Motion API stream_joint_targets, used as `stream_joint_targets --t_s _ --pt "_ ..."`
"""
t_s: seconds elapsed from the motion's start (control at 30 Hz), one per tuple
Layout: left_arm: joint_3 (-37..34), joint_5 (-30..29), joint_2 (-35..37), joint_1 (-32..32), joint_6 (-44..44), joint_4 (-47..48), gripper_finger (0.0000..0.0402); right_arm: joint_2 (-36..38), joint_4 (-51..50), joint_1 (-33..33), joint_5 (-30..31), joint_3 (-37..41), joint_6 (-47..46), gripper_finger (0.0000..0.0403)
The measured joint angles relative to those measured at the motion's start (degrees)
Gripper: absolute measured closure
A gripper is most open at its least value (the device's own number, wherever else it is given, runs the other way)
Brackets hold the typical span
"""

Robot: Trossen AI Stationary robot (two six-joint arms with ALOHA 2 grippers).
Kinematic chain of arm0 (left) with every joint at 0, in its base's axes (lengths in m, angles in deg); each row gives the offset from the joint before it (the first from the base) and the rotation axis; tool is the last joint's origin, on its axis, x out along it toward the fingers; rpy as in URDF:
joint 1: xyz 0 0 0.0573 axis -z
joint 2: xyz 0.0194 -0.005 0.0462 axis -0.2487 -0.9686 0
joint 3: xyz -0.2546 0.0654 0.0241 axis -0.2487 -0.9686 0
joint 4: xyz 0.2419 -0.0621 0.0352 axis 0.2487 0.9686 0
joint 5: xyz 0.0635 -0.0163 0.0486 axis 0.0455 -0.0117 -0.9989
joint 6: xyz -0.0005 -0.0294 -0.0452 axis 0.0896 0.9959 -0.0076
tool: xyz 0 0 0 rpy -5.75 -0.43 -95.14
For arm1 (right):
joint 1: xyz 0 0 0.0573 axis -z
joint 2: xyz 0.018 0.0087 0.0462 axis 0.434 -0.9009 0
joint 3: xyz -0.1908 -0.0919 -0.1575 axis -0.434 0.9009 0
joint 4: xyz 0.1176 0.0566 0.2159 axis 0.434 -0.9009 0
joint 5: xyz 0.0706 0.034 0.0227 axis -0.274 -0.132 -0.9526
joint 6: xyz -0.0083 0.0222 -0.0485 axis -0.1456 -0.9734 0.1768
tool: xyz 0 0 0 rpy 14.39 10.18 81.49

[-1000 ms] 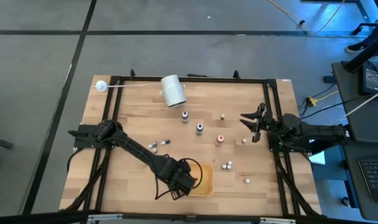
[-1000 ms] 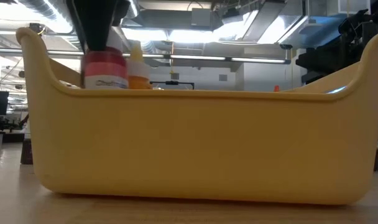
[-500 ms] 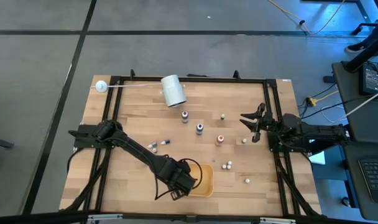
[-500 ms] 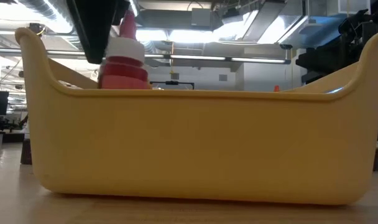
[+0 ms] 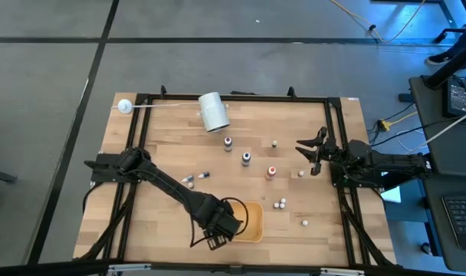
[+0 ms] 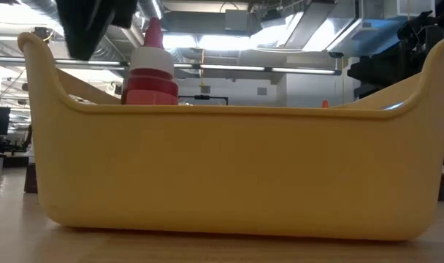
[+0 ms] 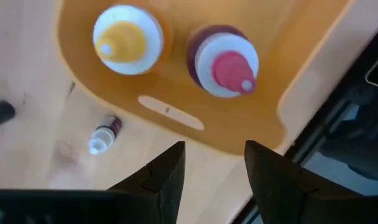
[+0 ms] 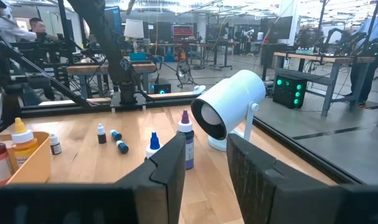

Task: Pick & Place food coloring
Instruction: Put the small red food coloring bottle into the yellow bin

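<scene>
- Food coloring, a small red dropper bottle with a red cap (image 7: 225, 64), standing upright inside the yellow plastic bin (image 7: 176, 121) beside an orange-capped bottle (image 7: 125, 38), at the top of the left wrist frame.
- Hovering over the bin's near rim, lower centre of the high frame: left gripper (image 7: 214, 163), fingers parted and empty.
- Moving off sideways, so as not to clip either cap.
- Waiting at the right edge of the table: right gripper (image 5: 311, 153), fingers parted, empty.
- Lying loose on the wooden table (image 5: 172, 146): more bottles (image 5: 246, 158), probably next.
</scene>
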State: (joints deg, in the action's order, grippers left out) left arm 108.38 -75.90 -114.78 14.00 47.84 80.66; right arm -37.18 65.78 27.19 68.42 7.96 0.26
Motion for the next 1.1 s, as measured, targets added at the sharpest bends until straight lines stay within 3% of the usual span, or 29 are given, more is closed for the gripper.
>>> stream_joint_targets --t_s 0.13,0.37,0.47,0.6,0.8,0.93,1.1 --pt "0.0 -6.8 3.0 0.6 -2.5 0.0 0.024 0.0 0.0 0.0 0.0 0.0 -0.1 0.0283" --pt "0.0 -34.3 11.6 3.0 -8.3 -0.2 0.0239 0.0 0.1 0.0 0.0 0.0 -0.1 0.0283" --pt "-1.8 -41.7 15.1 3.3 -9.9 -1.6 0.024 0.0 0.2 0.0 -0.4 0.0 -0.1 0.0283" --pt "-7.7 -44.1 19.0 2.7 -11.9 -7.0 0.0238 0.0 0.2 0.0 -2.1 0.0 -0.4 0.0283" --pt "-21.2 -36.6 24.0 -1.3 -16.3 -18.3 0.0236 0.0 0.2 0.0 -3.3 0.0 -0.4 0.0283" --pt "-29.2 -36.9 29.8 -2.9 -14.8 -22.4 0.0236 0.0 0.2 0.0 -3.5 0.0 -0.4 0.0283" --pt "-41.4 -39.0 39.2 -2.5 -16.7 -35.6 0.0233 0.0 0.2 0.0 -3.6 0.0 -0.3 0.0283"
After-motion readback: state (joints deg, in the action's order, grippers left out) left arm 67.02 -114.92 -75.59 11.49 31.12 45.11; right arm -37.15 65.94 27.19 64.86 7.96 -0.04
